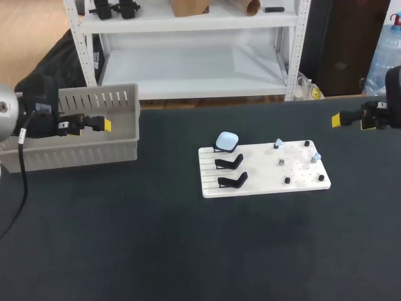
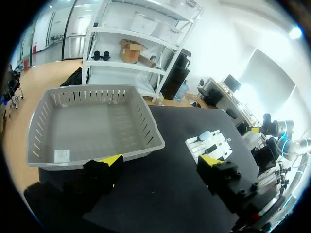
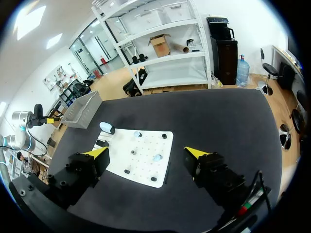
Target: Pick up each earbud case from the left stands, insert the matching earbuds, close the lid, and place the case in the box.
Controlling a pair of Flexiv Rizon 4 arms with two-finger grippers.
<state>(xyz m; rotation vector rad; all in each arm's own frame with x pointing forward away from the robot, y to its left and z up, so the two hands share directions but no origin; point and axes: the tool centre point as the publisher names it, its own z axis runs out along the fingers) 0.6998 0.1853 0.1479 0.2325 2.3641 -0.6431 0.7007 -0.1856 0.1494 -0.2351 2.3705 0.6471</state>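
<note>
**Head view.** A white board lies on the dark surface. Three black stands are set in a row along the board's left edge. A pale blue earbud case, lid shut, is seated on the rearmost one. Two earbuds are seen on the board's right half. A grey slotted box is placed well to the left of the board. The left end effector is held over that box. The right end effector is held well to the right of the board.

**Left wrist view.** The left end effector is shown spread wide, with nothing between its fingers. The box is seen beneath and ahead of it. The board, with the earbud case at its far end, is seen to the right of the box.

**Right wrist view.** The right end effector is shown spread wide, with nothing gripped. The board is seen below, between its fingers. The earbud case is seated at the board's far edge, and the box is seen beyond the board.
</note>
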